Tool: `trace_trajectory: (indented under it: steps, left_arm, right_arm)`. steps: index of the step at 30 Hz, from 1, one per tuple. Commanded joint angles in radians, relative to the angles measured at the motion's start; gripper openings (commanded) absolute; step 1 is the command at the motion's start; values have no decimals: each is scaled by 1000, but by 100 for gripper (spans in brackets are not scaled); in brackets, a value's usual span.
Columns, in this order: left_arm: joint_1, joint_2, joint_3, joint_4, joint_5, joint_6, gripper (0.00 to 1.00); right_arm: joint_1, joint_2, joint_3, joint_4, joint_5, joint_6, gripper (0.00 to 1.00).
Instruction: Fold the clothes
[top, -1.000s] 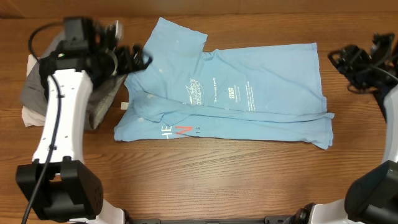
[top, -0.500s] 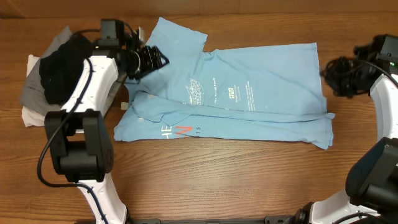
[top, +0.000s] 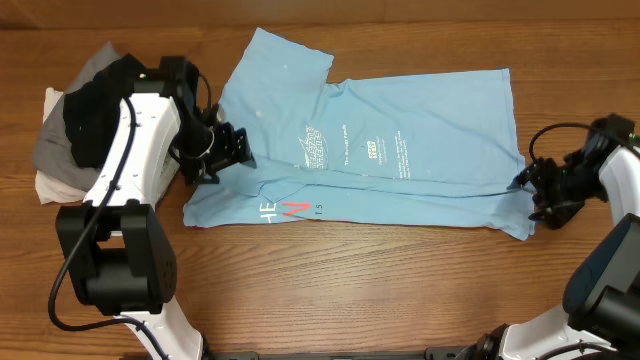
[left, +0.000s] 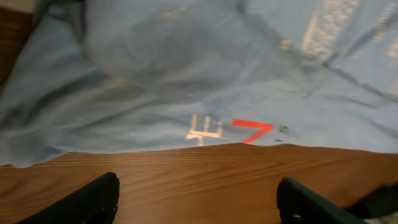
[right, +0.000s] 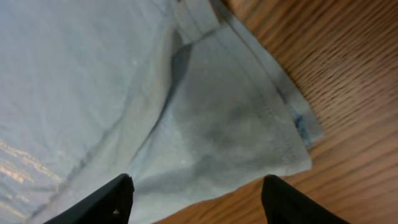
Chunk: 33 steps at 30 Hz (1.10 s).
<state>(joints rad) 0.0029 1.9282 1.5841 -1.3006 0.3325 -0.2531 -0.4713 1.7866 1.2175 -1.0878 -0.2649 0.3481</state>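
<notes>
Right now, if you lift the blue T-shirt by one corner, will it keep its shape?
Probably floppy: the T-shirt lies flat with soft creases and folded layers, so a lifted corner would likely drape. It looks like thin cloth, so likely light. Pushed on the smooth wooden table, it may bunch or slide.

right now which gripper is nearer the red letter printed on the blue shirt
Left. The left gripper hovers at the sleeve end of the T-shirt, close to the red letter. The right gripper is at the far hem corner, across the whole shirt.

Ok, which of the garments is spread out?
The sky-blue T-shirt; the black, grey and white ones are bunched in a heap beside it.
</notes>
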Motion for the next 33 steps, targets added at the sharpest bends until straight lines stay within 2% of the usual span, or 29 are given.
trace_trajectory:
  steps: [1, 7, 11, 13, 16, 19, 20, 22, 24, 26, 28, 31, 33]
  left_arm:
    - [26, -15, -65, 32, -79, 1, 85]
    - [74, -15, -183, 123, -81, -48, 93]
    - [91, -15, -255, 190, -81, -51, 94]
    - [92, -15, -292, 233, -85, -66, 96]
    - [92, -15, -340, 303, -146, -120, 98]
    - [92, -15, -379, 372, -172, -176, 100]
    - [92, -15, -386, 387, -172, -188, 100]
    - [92, -15, -391, 402, -172, -203, 91]
    - [92, -15, -391, 410, -172, -205, 69]
    - [91, -15, -392, 410, -181, -218, 42]
    - [91, -15, -396, 409, -186, -223, 24]
    - [88, -15, -411, 411, -187, -224, 5]
    - [89, -15, -427, 412, -194, -224, 4]
  right_arm:
    - [-2, 2, -65, 57, -90, 4, 65]
    - [-1, 3, -190, 194, -141, 77, 48]
    - [-7, 3, -216, 245, -115, 99, 27]
    - [-9, 3, -216, 273, -114, 98, 12]
    - [-9, 3, -216, 274, -118, 98, 10]
    - [-9, 3, -216, 255, -113, 90, 15]
    - [-9, 3, -216, 252, -110, 90, 20]
    - [-9, 3, -216, 251, -110, 90, 24]
    - [-9, 3, -216, 248, -110, 91, 25]
    - [-9, 3, -216, 247, -95, 92, 17]
    - [-9, 3, -216, 247, -60, 102, 15]
    - [-9, 3, -216, 250, -20, 130, 7]
    - [-9, 3, -216, 254, -9, 137, 4]
